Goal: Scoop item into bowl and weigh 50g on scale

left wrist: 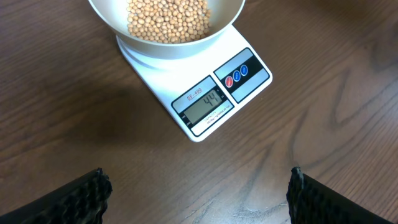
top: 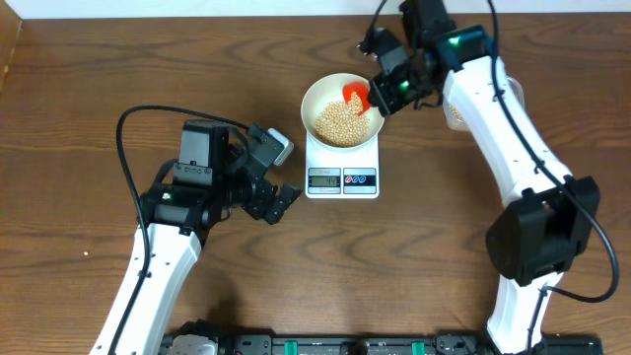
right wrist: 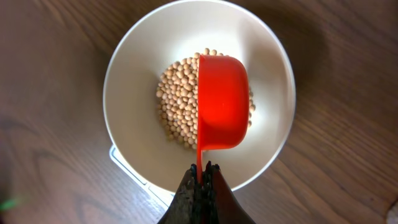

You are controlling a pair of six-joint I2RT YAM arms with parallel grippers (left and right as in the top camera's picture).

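The white bowl [top: 315, 91] stands on the white scale [top: 342, 178] at the table's middle back, with a heap of tan beans [top: 338, 125] in it. My right gripper [top: 381, 92] is shut on the thin handle of a red scoop [top: 356, 95], which hangs over the bowl's far right side. In the right wrist view the scoop [right wrist: 221, 102] is rolled on its side above the beans [right wrist: 177, 109], inside the bowl [right wrist: 137, 74], and the gripper [right wrist: 202, 169] pinches its handle. My left gripper [top: 286, 174] rests wide open and holds nothing, left of the scale [left wrist: 249, 56]; its fingers [left wrist: 87, 196] frame bare wood.
The scale's display [left wrist: 205, 102] is lit and faces my left wrist camera, with three round buttons [left wrist: 236, 74] beside it. A tan-filled container [top: 455, 112] peeks out behind the right arm. A black cable [top: 123, 148] loops left of the left arm.
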